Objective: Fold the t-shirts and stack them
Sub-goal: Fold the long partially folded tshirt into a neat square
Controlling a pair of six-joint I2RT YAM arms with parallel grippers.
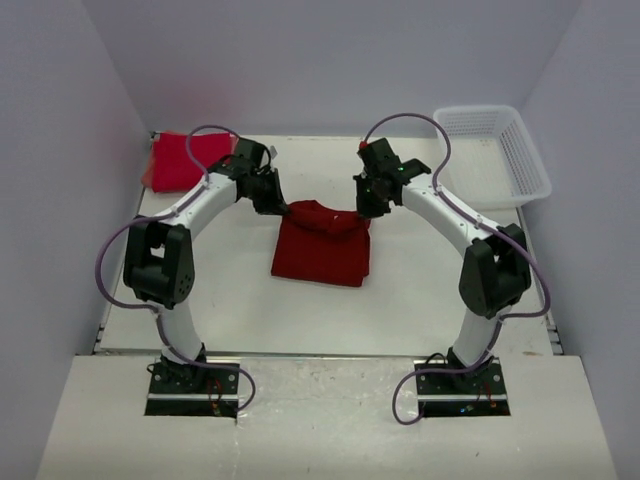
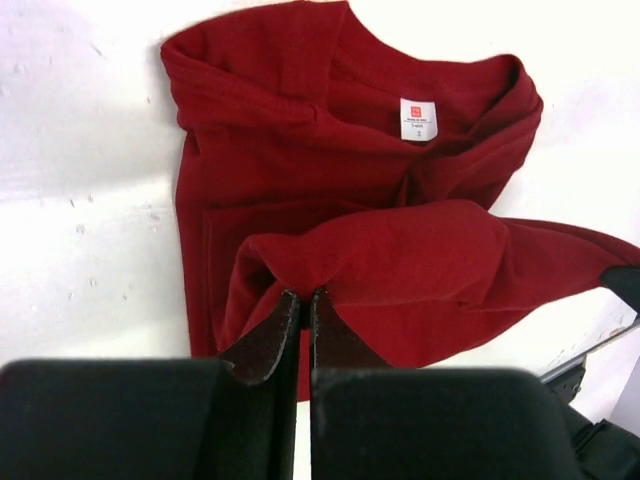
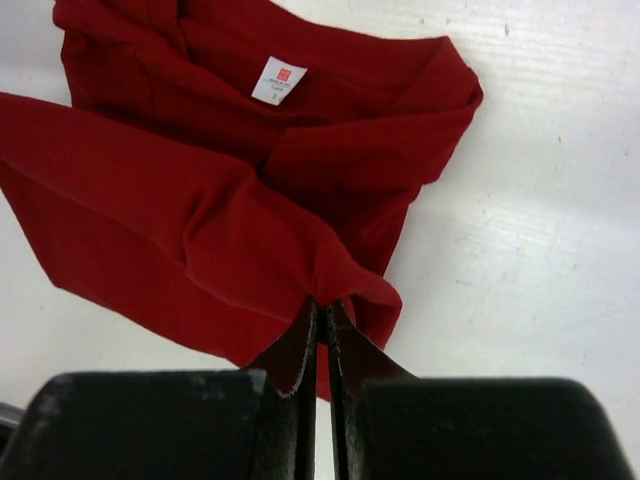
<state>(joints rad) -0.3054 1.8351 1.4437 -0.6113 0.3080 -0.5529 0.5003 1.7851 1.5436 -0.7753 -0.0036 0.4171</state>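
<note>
**Far edge pinched from both sides**

The dark crimson t-shirt (image 1: 322,250) lay at the centre of the desk (image 1: 420,300). The left gripper (image 2: 305,295) was clamped on its 10 o'clock corner and the right gripper (image 3: 322,305) on its 2 o'clock corner, holding that edge raised. A bright red t-shirt (image 1: 185,158) lay toward 10 o'clock, and a white basket (image 1: 495,150) toward 2 o'clock.

The crimson t-shirt (image 1: 322,250) is occupying the space between the left gripper (image 2: 305,300) and right gripper (image 3: 322,310) and ahead of both jaws, each pair pinching a raised fold. Bare table (image 1: 420,290) is lying open outboard of each pair. A bright red t-shirt (image 1: 183,160) is sitting well apart beyond the left jaws; a basket (image 1: 495,150) is standing well apart from the right jaws.
</note>
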